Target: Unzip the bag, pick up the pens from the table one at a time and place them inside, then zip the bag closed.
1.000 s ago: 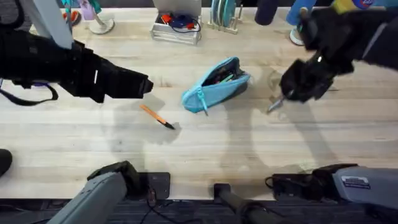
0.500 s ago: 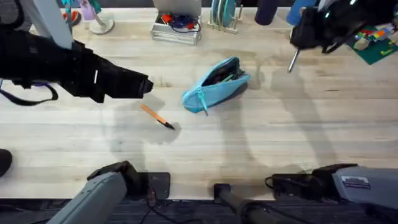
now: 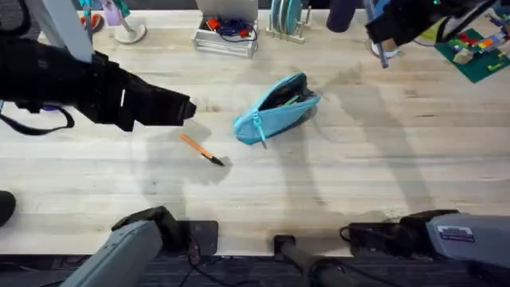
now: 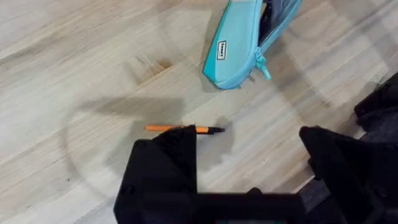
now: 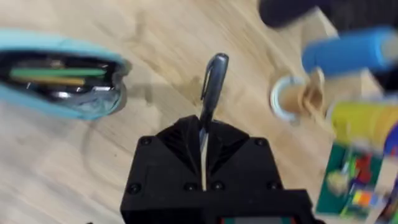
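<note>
Left gripper (image 4: 249,155): black fingers spread apart, nothing between them; it hangs over the left half of the table (image 3: 96,191), unchanged in place across the last second.

Orange pen (image 3: 201,150): lies flat on the wood, just right of and nearer than the left gripper, black tip toward the near right. Well apart from the pouch. It has not moved. In the left wrist view it sits partly behind one finger, the tip clear of it.

Light blue pencil pouch (image 3: 275,112): rests at mid-table, zipper open, dark mouth turned toward the far right, zip pull cord at its near left end. Same spot as a second ago.

Silver-grey pen (image 5: 212,84): a second ago it was low at the right of the pouch, held near the wood; it has since been carried up and away to the far right corner. Judgement: the lift is done and the carry to the pouch remains, with the orange pen and the closing zip still to come.

Right gripper (image 5: 202,146): fingers clamped on the silver-grey pen, which projects forward from between them.

View differences: the right wrist view looks into the open pouch and shows green and yellowish items already inside; overhead these are scarcely legible. The left wrist view shows a small label on the pouch's side.
</note>
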